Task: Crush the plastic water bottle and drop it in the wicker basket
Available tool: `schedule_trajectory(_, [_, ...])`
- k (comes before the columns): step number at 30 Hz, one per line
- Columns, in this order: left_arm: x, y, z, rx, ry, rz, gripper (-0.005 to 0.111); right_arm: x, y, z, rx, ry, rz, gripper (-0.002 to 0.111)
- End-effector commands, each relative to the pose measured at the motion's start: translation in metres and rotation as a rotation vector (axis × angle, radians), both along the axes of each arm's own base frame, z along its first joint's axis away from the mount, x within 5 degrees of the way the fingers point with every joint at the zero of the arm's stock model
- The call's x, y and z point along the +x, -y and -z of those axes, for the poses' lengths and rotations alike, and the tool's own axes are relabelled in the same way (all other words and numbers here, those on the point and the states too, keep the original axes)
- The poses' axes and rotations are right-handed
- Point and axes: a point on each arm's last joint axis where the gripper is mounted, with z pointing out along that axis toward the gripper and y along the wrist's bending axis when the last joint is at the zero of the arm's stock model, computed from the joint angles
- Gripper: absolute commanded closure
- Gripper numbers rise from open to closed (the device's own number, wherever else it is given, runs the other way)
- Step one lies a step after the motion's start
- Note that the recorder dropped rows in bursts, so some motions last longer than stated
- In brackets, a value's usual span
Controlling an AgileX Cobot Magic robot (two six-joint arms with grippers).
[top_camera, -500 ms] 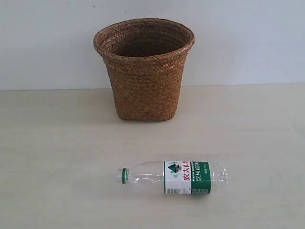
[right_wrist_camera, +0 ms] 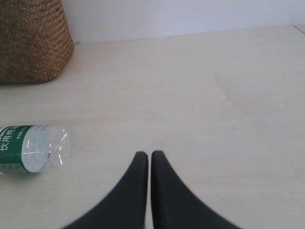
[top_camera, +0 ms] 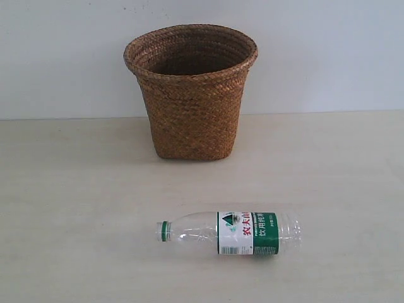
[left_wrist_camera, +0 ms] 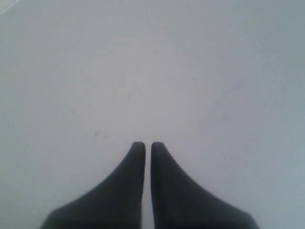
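The plastic water bottle point(top_camera: 230, 232) lies on its side on the pale table, green cap pointing left, uncrushed. Its base end also shows in the right wrist view as the plastic water bottle point(right_wrist_camera: 31, 148). The wicker basket point(top_camera: 191, 91) stands upright behind it by the wall; the wicker basket point(right_wrist_camera: 31, 40) shows partly in the right wrist view. My right gripper point(right_wrist_camera: 148, 155) is shut and empty, over bare table off the bottle's base end. My left gripper point(left_wrist_camera: 147, 145) is shut and empty, facing a plain white surface. Neither gripper appears in the exterior view.
A white wall point(top_camera: 328, 50) runs behind the table point(top_camera: 76, 189). Nothing else stands on the table in view.
The bottle has shifted very slightly on the table. The basket has not moved.
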Motion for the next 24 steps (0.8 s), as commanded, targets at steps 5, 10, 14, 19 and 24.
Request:
schedule_trajectory(5, [0.001, 0.025, -0.100, 0.322, 0.361, 0.087, 0.103, 0.000, 0.000, -0.001, -0.006, 0.011, 0.003, 0.108])
schedule_trajectory(10, [0.040, 0.037, -0.133, 0.521, 0.349, 0.124, 0.103, 0.000, 0.000, -0.001, -0.006, 0.011, 0.003, 0.108])
schedule_trajectory(14, [0.095, 0.041, -0.136, 0.656, 0.026, 0.174, 0.103, 0.000, 0.000, -0.001, -0.006, 0.011, 0.003, 0.108])
schedule_trajectory(19, [0.147, 0.037, -0.123, 0.766, -0.406, 0.203, 0.103, 0.000, 0.000, -0.001, -0.006, 0.011, 0.003, 0.108])
schedule_trajectory(24, [0.185, 0.043, -0.106, 0.809, -0.574, 0.281, 0.103, 0.000, 0.000, -0.001, -0.006, 0.011, 0.003, 0.108])
